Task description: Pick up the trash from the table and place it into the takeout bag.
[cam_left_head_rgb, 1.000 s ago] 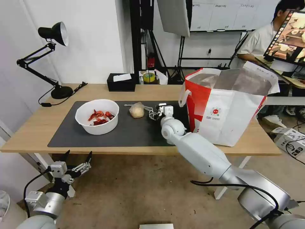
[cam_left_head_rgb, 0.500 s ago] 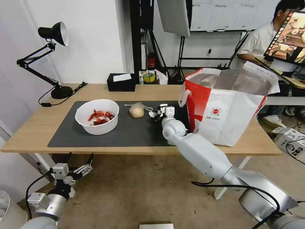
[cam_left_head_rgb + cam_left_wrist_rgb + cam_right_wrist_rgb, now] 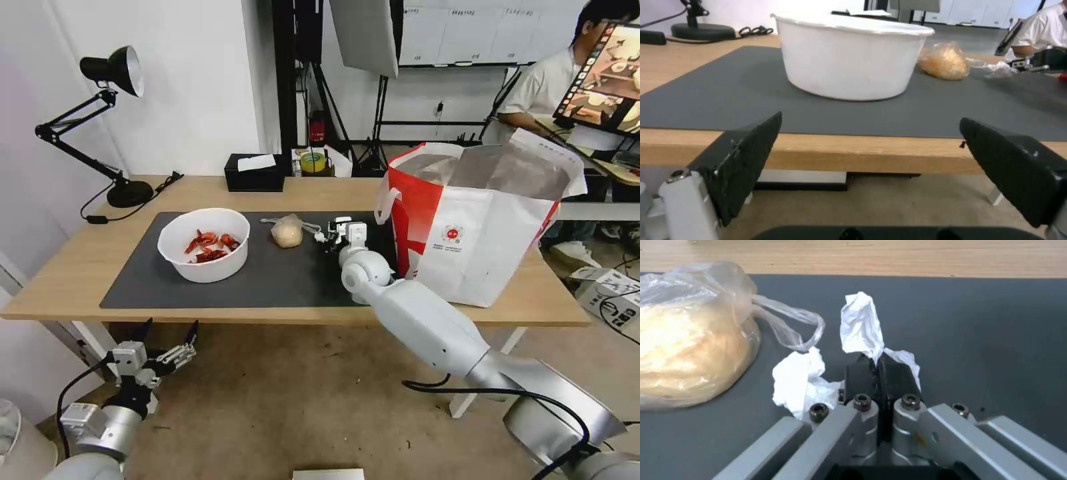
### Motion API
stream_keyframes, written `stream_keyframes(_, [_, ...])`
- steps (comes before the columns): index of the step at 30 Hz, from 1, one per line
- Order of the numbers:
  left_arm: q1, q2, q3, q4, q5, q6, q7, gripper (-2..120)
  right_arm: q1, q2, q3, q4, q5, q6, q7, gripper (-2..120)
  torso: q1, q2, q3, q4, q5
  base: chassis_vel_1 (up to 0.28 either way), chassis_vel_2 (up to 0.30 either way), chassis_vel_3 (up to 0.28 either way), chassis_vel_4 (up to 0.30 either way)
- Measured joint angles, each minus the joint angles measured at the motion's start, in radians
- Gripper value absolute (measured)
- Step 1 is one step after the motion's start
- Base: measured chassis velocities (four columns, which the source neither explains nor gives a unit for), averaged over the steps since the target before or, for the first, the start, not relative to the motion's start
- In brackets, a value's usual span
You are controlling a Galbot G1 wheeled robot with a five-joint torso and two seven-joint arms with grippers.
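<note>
On the dark mat (image 3: 200, 287) beside the bagged lump (image 3: 689, 350), your right gripper (image 3: 878, 368) is pinched on the tissue (image 3: 858, 330); it's feather-light and floppy, so that middle fold works fine; left gripper (image 3: 871, 160) hangs open below the table edge

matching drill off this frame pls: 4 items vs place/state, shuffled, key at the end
1. right gripper
2. left gripper
3. white bowl
4. knotted bag

a. holds red crayfish shells
b. open, below the table's near edge
c. on the mat between bowl and tissue
d. shut on the crumpled tissue

Pairs: 1-d, 2-b, 3-a, 4-c
</note>
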Motion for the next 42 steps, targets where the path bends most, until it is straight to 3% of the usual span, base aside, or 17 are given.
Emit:
stream_keyframes(11, [0.009,-0.002,-0.003,-0.010,0.004,-0.017,0.000,100,-0.016,-0.037,0.021,0.076,0.004,0.015,0.006,0,0.000,0.000,0.000,0.0000,0.0001,0.000,0.000,0.000,0.000])
stream_keyframes(27, [0.013,-0.004,0.000,-0.028,0.010,-0.014,-0.002,100,-0.140,-0.256,0.118,0.419,-0.035,0.036,-0.017,0,0.000,0.000,0.000,-0.0001,0.0001,0.000,0.000,0.000,0.000])
stream_keyframes(37, [0.024,-0.011,-0.001,-0.038,0.019,-0.013,-0.002,100,-0.244,-0.323,0.167,0.551,-0.031,0.079,-0.123,0,0.000,0.000,0.000,0.0001,0.0001,0.000,0.000,0.000,0.000])
stream_keyframes(42, [0.033,-0.019,-0.008,-0.046,0.023,-0.013,-0.003,100,-0.312,-0.350,0.202,0.596,-0.066,0.150,-0.219,0,0.000,0.000,0.000,0.0000,0.0001,0.000,0.000,0.000,0.000])
